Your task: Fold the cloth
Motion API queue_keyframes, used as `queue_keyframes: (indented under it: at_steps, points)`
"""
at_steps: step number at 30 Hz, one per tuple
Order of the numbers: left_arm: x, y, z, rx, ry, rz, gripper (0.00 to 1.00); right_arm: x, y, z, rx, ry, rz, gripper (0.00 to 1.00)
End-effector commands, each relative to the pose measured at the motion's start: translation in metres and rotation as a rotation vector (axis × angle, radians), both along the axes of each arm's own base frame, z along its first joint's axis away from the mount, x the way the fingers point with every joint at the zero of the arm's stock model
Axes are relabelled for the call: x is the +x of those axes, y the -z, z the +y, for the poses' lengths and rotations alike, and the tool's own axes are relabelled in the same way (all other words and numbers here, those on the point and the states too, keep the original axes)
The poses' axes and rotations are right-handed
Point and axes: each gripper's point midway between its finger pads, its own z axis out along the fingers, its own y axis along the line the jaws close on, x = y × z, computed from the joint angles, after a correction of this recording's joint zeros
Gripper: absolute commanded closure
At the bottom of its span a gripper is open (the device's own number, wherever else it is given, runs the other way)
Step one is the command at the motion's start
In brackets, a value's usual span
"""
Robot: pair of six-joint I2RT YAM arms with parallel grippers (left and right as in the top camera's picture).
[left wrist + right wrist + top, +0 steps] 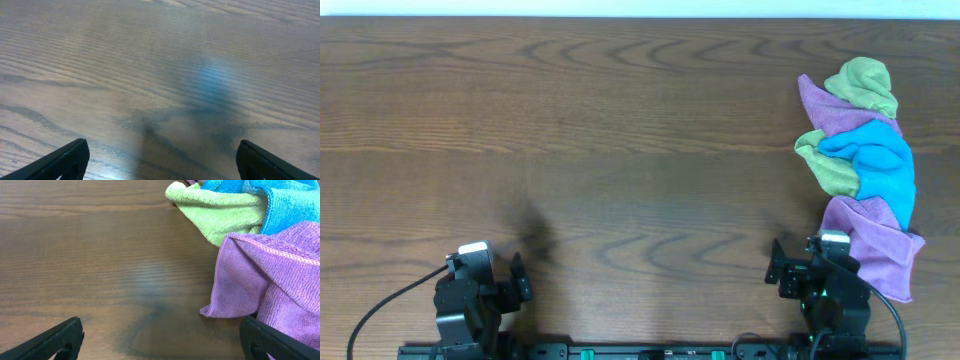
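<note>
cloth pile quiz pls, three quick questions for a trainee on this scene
1. True or false: the lilac cloth lies spread flat at the centre of the table.
2. Which cloth overlaps the lilac cloth? A) a white one B) the bright blue cloth C) a red one
3. Which is nearer the lilac cloth: the left end effector or the right end effector?
Key: 1 false, it is crumpled at the table's right side; 2 B; 3 right.
</note>
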Motion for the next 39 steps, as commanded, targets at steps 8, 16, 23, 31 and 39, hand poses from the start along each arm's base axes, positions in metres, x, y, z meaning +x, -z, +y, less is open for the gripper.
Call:
queue_keyframes:
  at_steps: [8, 16, 23, 31, 39]
  points:
    - [-0.004, 0.007, 0.0, -0.003, -0.005, 0.025, 0.05, 0.0, 0.001, 0.001, 0.006, 0.001, -0.003, 0.01]
    - [-0.004, 0.007, 0.0, -0.003, -0.005, 0.025, 0.05, 0.0, 0.001, 0.001, 0.006, 0.001, -0.003, 0.01]
    - [-0.004, 0.007, 0.0, -0.003, -0.005, 0.025, 0.05, 0.001, -0.002, 0.001, 0.005, 0.004, -0.015, 0.01]
    - [-0.004, 0.007, 0.0, -0.003, -0.005, 0.025, 0.05, 0.001, -0.037, -0.016, -0.028, 0.088, -0.042, 0.01]
    - [-0.004, 0.007, 0.0, -0.003, -0.005, 0.025, 0.05, 0.01, -0.09, -0.036, -0.021, 0.194, -0.017, 0.01]
